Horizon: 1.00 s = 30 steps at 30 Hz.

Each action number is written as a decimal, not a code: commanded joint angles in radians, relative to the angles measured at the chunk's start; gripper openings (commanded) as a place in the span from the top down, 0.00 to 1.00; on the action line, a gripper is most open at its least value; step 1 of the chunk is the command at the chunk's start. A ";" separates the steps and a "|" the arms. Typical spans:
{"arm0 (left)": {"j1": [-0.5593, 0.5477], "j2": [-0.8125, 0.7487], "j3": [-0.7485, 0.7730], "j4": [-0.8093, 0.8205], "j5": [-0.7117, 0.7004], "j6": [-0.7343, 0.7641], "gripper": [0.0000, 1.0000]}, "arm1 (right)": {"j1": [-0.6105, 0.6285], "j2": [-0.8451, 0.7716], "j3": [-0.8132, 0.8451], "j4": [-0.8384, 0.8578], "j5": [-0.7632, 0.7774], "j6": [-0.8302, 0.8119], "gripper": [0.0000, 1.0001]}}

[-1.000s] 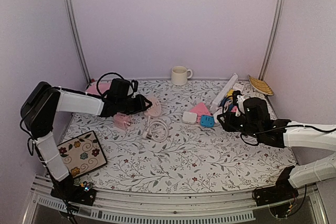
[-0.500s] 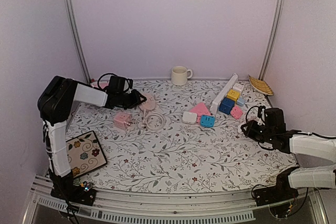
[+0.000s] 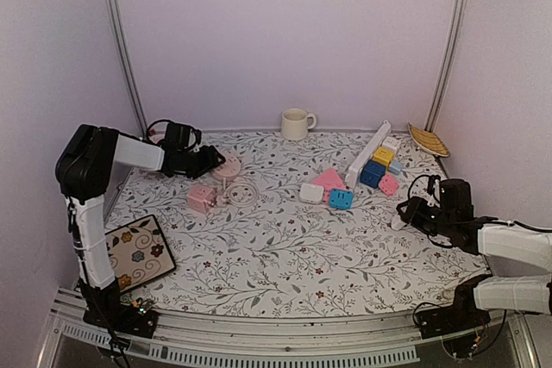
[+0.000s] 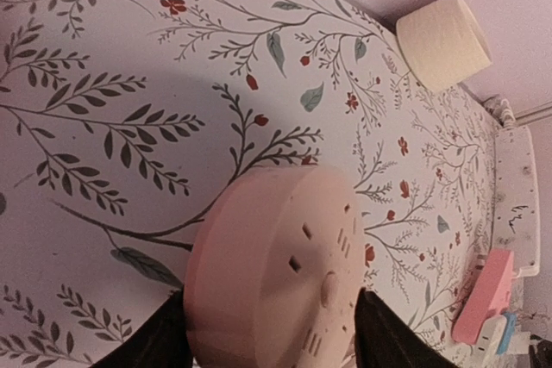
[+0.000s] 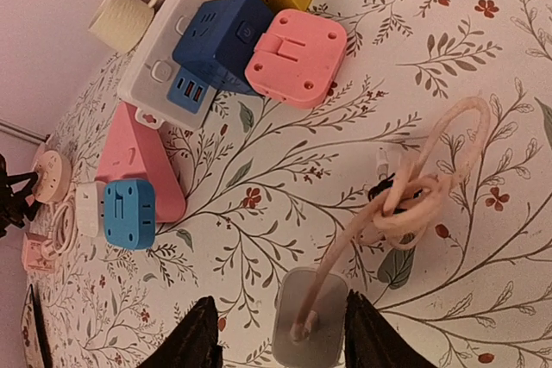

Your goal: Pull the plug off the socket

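Note:
The round pink socket lies at the back left of the table. In the left wrist view the socket fills the space between my fingers, its slots empty. My left gripper is open, its tips right beside the socket's rim and face. The plug, a grey block on a coiled pink cord, rests on the table at the right. My right gripper is open around it, with a clear gap on its left side.
A cream mug stands at the back. A white power strip has blue, yellow and pink adapters around it. A pink block, blue cube, white coil, pink cube and floral tile lie about.
The right arm drew back to the right with the plug and cord, away from the socket. The left arm carried the socket left. Both grippers have opened.

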<state>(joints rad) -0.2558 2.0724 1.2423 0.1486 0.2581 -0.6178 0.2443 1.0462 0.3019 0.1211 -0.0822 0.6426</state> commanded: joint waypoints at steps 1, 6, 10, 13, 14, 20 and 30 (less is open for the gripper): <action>0.002 -0.094 -0.031 -0.002 -0.012 0.035 0.31 | -0.005 -0.032 0.005 0.015 -0.003 0.005 0.45; 0.001 -0.207 -0.076 -0.003 -0.039 0.048 0.03 | -0.005 -0.074 0.033 -0.044 0.019 -0.003 0.31; -0.001 -0.282 -0.118 -0.003 -0.054 0.054 0.03 | -0.004 -0.122 0.059 -0.112 0.052 -0.022 0.14; -0.007 -0.337 -0.157 -0.003 -0.059 0.057 0.03 | -0.005 -0.154 0.089 -0.184 0.102 -0.037 0.03; -0.009 -0.354 -0.170 -0.003 -0.059 0.056 0.03 | -0.005 -0.163 0.099 -0.200 0.121 -0.043 0.01; -0.036 -0.462 -0.248 0.008 -0.057 0.055 0.03 | -0.005 -0.189 0.168 -0.269 0.160 -0.083 0.01; -0.166 -0.567 -0.343 0.012 -0.085 0.056 0.03 | 0.020 -0.029 0.247 -0.189 0.035 -0.133 0.01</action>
<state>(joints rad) -0.3607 1.5372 0.9382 0.1471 0.1932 -0.5755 0.2420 0.9398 0.5079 -0.1127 0.0078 0.5438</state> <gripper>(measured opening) 0.970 0.989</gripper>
